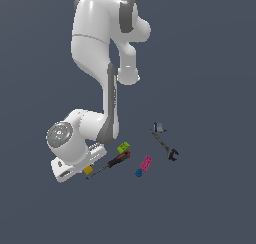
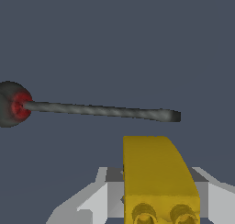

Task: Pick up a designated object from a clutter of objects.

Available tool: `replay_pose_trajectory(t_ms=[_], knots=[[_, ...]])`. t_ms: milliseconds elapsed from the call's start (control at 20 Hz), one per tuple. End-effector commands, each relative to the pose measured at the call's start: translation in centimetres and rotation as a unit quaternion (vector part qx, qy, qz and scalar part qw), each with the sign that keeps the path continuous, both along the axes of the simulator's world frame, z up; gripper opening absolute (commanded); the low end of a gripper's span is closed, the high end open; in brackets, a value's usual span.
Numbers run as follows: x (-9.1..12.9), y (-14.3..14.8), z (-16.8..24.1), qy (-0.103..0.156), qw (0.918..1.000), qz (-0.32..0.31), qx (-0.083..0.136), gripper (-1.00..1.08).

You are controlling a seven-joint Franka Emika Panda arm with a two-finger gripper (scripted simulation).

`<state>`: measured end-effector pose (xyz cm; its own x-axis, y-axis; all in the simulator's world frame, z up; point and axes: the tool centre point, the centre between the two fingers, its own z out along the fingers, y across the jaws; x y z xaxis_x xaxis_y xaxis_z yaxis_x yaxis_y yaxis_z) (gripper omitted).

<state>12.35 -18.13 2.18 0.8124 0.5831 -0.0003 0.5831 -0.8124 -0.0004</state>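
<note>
Gripper sits low at the floor with the yellow brick between its two pale fingers, one on each side; whether the pads are already pressing on the brick or only bracket it, I cannot tell from either view. The wrist view shows the brick close up, studs facing the camera, lying in the gap between the fingers. In the exterior view the brick shows as a small yellow spot at the hand's edge.

Just beyond the brick lies the screwdriver, its thin shaft crossing in front of the fingers and its tip near the brick but apart from it (the red-and-black handle points away). Farther out are the green brick, the pink brick and a small blue piece, then the wrench with a small grey piece at its far end, all well clear.

The main risk I see is a slip: the brick's top looks sloped, so an off-centre squeeze could tip or squirt it out on lifting. A forward drift of the fingers could also nudge the screwdriver shaft.
</note>
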Motion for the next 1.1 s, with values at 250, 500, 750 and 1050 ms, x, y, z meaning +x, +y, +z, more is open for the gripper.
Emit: replay_pose_trajectory(t_ms=[250, 500, 750, 1050], knots=[[0.0, 0.0, 0.1, 0.0, 1.0, 0.0, 0.0, -1.0], [-0.1, 0.0, 1.1, 0.0, 1.0, 0.0, 0.0, -1.0], [-0.3, -0.1, 3.6, 0.0, 1.0, 0.0, 0.0, -1.0], [-0.7, -0.3, 8.8, 0.0, 1.0, 0.0, 0.0, -1.0]])
